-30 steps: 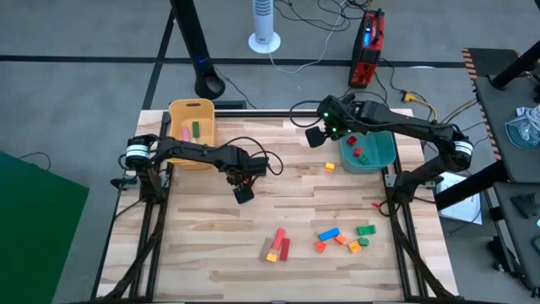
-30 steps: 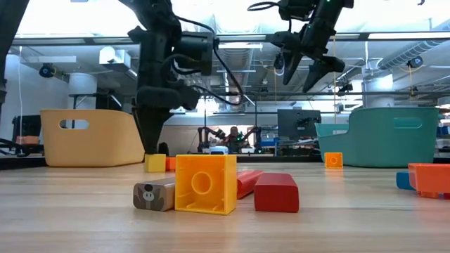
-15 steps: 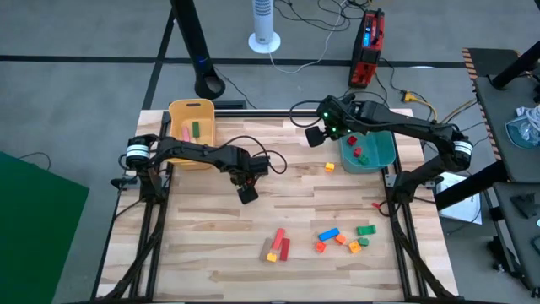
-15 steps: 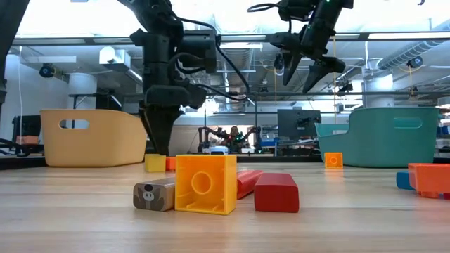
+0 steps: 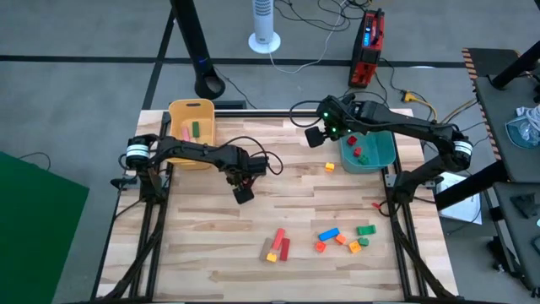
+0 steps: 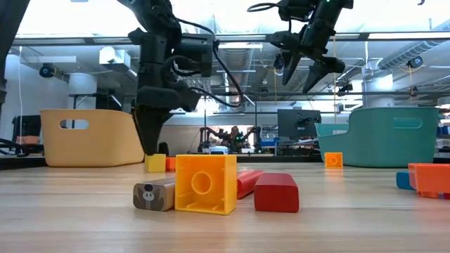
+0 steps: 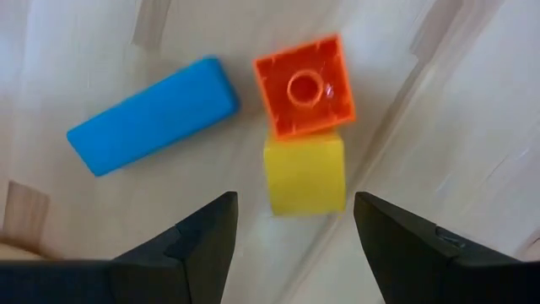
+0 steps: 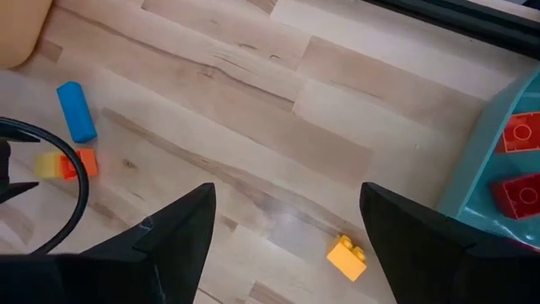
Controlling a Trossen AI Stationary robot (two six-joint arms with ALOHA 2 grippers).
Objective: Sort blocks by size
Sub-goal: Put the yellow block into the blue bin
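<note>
I have the left gripper point(image 5: 243, 193) low over the table point(image 5: 211, 245) near its centre, fingers spread and empty. Through its wrist camera a yellow cube point(image 7: 305, 176) sits between the spread fingers, touching an orange cube point(image 7: 304, 85); a blue bar point(image 7: 152, 115) lies just beside them at about ten o'clock from the yellow one. I read this as lining up on the yellow cube, jaws wide so they can straddle it without nudging the orange neighbour. In the low view the fingertips hang just above that cube, not yet around it.

The right gripper point(image 5: 317, 135) waits high at the table's far side, at about nine o'clock from the teal bin point(image 5: 386, 157), also apart and carrying nothing. The teal bin holds red blocks point(image 5: 357, 152); the yellow bin point(image 5: 182, 111) at the far left holds a green and a pink bar point(image 5: 191, 130), so I judge bars go left, cubes right.

Still loose: a lone yellow block point(image 5: 329, 167) at about eight o'clock from the teal bin, a cluster point(image 5: 277, 245) near the front centre, and a mixed scatter point(image 5: 343, 237) front right. Most sorting remains.
</note>
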